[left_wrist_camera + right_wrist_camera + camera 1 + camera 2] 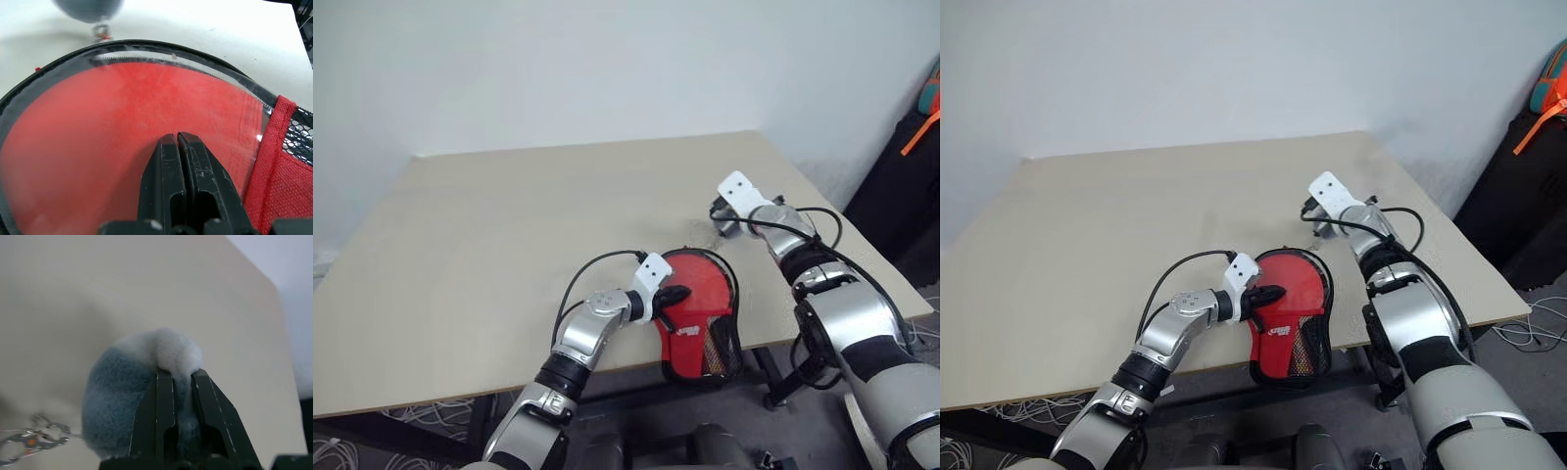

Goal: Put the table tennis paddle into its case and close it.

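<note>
So from the head cameras we get the overall layout: the case point(700, 313) sits at the near edge of the table point(509, 235), its narrow end hanging a bit over the edge, with the table tennis paddle point(697, 286) already inside it, the red face showing through the clear half. Our left gripper point(672, 295) rests on the round part of the case, arm bent in from the left with the forearm angled toward the right. The left wrist view gives us what the head views can't: the two black fingers pressed together with no gap, tips down on the clear plastic over the red rubber, the zip track running round the rim, and the red trim with black mesh off to one side. Our right gripper point(177, 373) is farther out on the table, well apart from the case, arm stretched forward and pointing only partly down. Its wrist view shows it pinching a fluffy grey-blue tag point(122, 401), with a small metal clasp point(34, 443) held taut between it and the case.
</note>
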`<state>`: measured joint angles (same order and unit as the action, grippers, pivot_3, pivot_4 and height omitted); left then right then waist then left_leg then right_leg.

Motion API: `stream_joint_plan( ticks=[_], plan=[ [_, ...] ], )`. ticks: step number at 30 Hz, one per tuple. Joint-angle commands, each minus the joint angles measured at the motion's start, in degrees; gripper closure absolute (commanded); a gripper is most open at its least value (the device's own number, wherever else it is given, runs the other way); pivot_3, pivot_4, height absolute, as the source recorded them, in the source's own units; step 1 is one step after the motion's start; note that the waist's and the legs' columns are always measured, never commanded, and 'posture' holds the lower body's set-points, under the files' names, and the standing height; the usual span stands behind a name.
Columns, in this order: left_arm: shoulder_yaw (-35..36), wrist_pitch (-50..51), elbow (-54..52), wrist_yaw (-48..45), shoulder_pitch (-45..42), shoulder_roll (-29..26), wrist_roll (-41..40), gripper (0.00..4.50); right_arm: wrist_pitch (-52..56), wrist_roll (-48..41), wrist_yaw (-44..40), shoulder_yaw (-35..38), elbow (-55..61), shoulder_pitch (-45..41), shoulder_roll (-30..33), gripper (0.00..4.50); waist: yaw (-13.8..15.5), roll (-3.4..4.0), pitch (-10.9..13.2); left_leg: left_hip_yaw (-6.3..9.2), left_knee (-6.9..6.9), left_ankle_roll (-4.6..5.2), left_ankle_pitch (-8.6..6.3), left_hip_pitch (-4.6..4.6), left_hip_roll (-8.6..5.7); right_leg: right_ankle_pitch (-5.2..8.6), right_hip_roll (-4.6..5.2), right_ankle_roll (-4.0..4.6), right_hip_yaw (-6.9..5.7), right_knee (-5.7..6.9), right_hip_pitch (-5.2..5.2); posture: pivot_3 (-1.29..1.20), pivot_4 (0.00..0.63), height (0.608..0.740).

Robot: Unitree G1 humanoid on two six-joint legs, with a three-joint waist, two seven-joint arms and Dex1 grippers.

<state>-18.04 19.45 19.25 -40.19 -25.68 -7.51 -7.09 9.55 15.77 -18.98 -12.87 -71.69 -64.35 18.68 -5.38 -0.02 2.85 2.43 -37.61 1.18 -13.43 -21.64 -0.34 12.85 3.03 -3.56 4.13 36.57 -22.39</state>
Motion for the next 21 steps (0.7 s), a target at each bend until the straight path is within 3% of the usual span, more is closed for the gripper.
stream_joint_plan(
  ticks=[1,5,13,21],
  plan=[
    [-2.25,2.66,3.79,-0.98,1.62,-0.75,2.26,4.5,0.3,1.48,-1.12,-0.21,5.49,0.05,4.81,4.49,0.02,0.03,0.0,0.0,0.0,0.0,0.0,0.0,0.0,0.0,0.0,0.0,0.01,0.0,-0.01,0.0,0.0,0.74],
    [-2.15,2.63,3.96,-1.14,1.41,-0.79,2.28,4.5,2.48,1.36,-4.86,-0.15,11.86,3.54,8.74,4.49,0.44,0.05,0.01,-0.01,-0.02,0.0,0.0,-0.01,-0.02,0.02,0.02,-0.03,0.01,0.0,0.01,0.0,0.0,0.74],
    [-2.19,2.59,4.79,-1.46,0.85,-0.71,2.2,4.5,12.6,1.08,-16.54,0.22,38.75,17.79,18.36,4.49,2.58,0.05,0.01,-0.01,-0.21,0.02,-0.01,-0.09,-0.12,0.17,0.02,0.06,0.12,-0.01,0.02,0.0,0.0,0.74],
    [-2.16,2.23,6.18,-2.19,-0.11,-0.5,2.28,4.5,20.98,-1.42,-27.08,0.73,61.49,30.14,25.17,4.49,2.81,0.02,0.02,-0.02,-0.24,0.02,-0.02,-0.09,-0.11,0.19,0.02,0.04,0.11,-0.03,0.02,0.0,0.0,0.74]
  ],
)
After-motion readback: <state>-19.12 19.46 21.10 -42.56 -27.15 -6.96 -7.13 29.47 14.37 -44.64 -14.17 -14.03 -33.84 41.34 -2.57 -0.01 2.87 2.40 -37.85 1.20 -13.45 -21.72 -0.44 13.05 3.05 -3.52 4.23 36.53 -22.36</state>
